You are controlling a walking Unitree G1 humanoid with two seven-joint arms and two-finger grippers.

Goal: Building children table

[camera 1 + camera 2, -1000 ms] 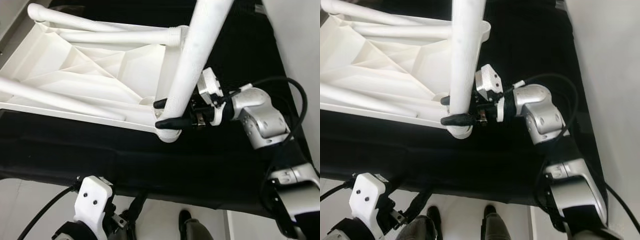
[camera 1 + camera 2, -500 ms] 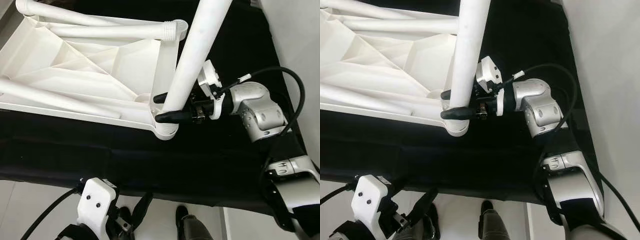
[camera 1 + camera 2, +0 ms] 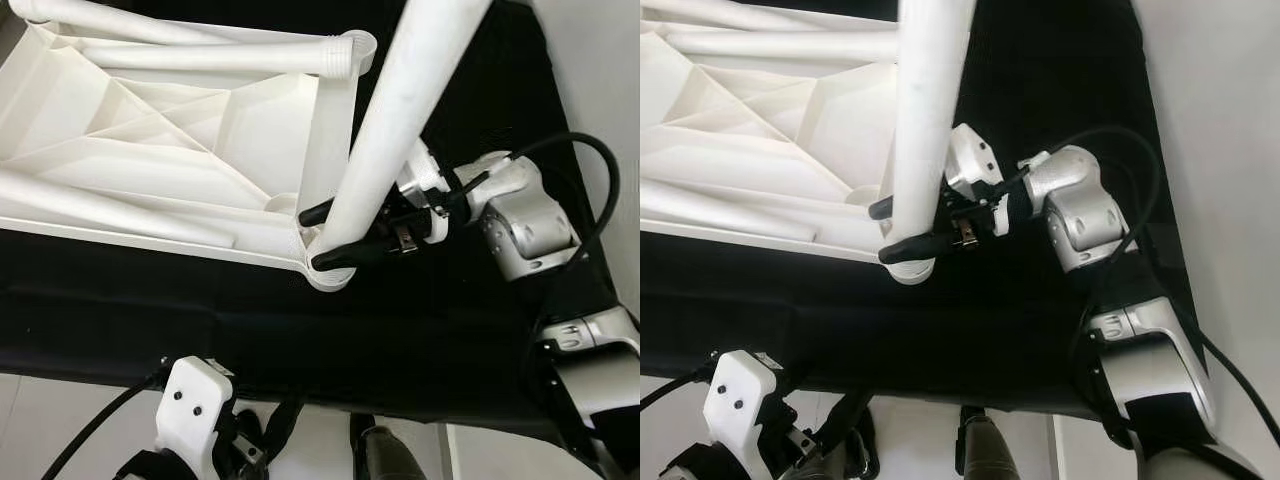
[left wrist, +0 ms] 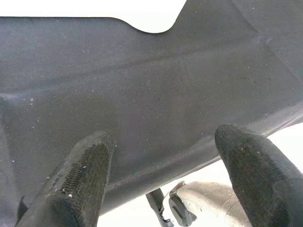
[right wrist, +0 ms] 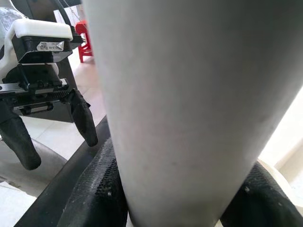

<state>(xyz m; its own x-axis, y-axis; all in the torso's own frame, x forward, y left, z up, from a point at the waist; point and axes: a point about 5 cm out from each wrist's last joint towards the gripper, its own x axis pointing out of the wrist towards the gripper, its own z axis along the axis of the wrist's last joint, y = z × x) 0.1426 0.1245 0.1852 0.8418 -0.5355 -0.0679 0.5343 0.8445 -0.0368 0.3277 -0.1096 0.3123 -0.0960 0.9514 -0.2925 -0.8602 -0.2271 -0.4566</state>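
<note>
Upright, one white leg [image 3: 400, 110] pinched by right hand [image 3: 322, 238]; three legs flat on tabletop [image 3: 190, 130]; left hand [image 4: 161, 175] spread.

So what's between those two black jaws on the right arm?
A white table leg, clamped by the right gripper just above its corner socket, seen in both eye views.

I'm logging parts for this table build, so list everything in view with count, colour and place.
Table top: one, white, upside down on the black cloth, ribbed underside up.
Upright leg: one, white, standing in the near right corner socket.
Other legs: at least three, white, lying across the underside.
Black cloth: one, under the table top.
Red stool: one, on the floor, in the right wrist view.
Right gripper: black fingers closed on the upright leg near its base.
Left gripper: open, at the cloth's near edge.
</note>
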